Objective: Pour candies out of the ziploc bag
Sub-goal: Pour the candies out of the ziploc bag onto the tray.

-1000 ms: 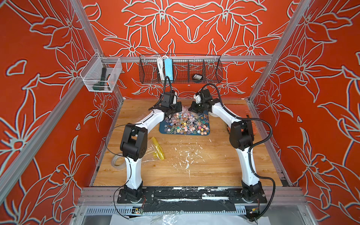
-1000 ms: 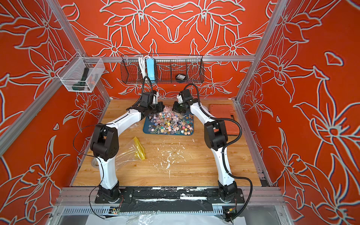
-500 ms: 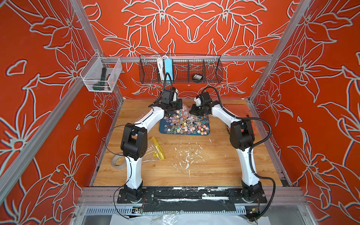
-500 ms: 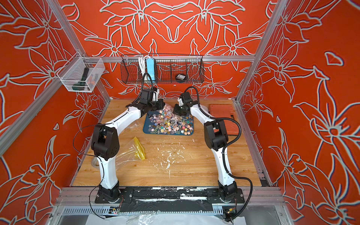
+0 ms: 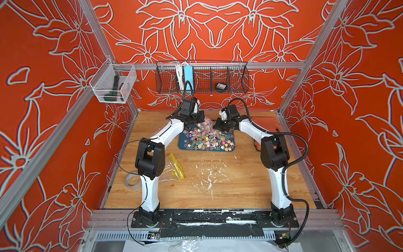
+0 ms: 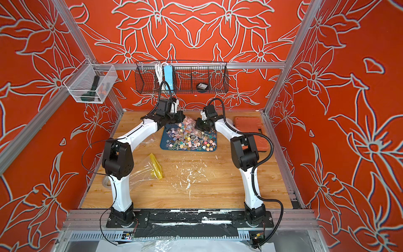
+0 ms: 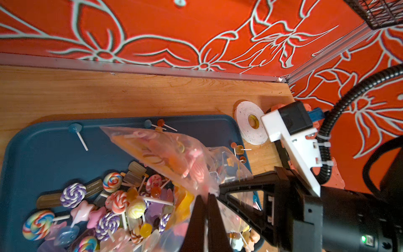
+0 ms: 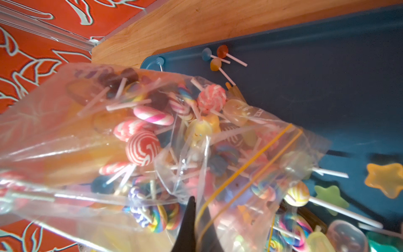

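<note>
In both top views the left arm (image 5: 172, 131) has lifted its wrist a little over the last second while the right arm (image 5: 248, 128) stays low, so the ziploc bag (image 5: 204, 122), stretched between the left gripper (image 5: 199, 119) and the right gripper (image 5: 218, 126), tilts more steeply over the far edge of the blue tray (image 5: 182, 146); most candies (image 5: 209, 141) lie heaped on that tray, so I judge the pour well on but unfinished. In the left wrist view the left gripper (image 7: 207, 196) is pressed together on a fold of the bag (image 7: 170, 152), with lollipops spilled on the tray beneath. In the right wrist view the right gripper (image 8: 193, 204) pinches the film near the yellow zip line (image 8: 250, 165), and many lollipops are still inside the bag, crowded toward that line
</note>
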